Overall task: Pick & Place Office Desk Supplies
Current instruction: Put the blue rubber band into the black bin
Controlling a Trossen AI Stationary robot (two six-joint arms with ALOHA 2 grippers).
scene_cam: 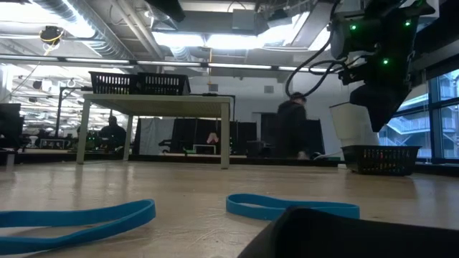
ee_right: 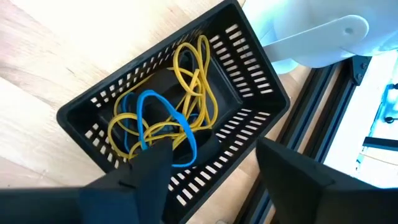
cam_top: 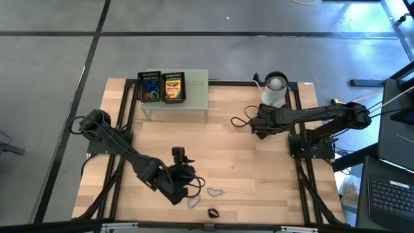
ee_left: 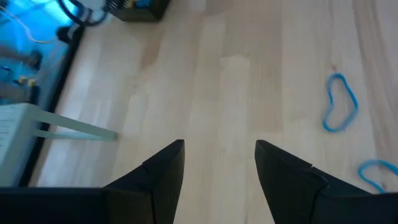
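My left gripper (ee_left: 219,148) is open and hovers over bare wood near the table's near edge (cam_top: 187,177). Two blue loops (ee_left: 341,103) (ee_left: 379,174) lie flat on the table to its right, with a small black clip (cam_top: 212,212) nearer the edge. My right gripper (ee_right: 214,177) is open above a small black slotted basket (ee_right: 186,106) beside the white desk lamp. The basket holds yellow bands (ee_right: 193,74) and a blue loop (ee_right: 161,118). In the low view the right gripper (scene_cam: 380,79) hangs clear above the basket (scene_cam: 380,159).
The pale green stand (cam_top: 174,97) sits at the far edge and carries two black baskets, one with coloured loops (cam_top: 151,87) and one with a crayon box (cam_top: 173,87). A black frame rail (ee_right: 311,143) runs beside the small basket. Bare wood (cam_top: 233,155) lies between the arms.
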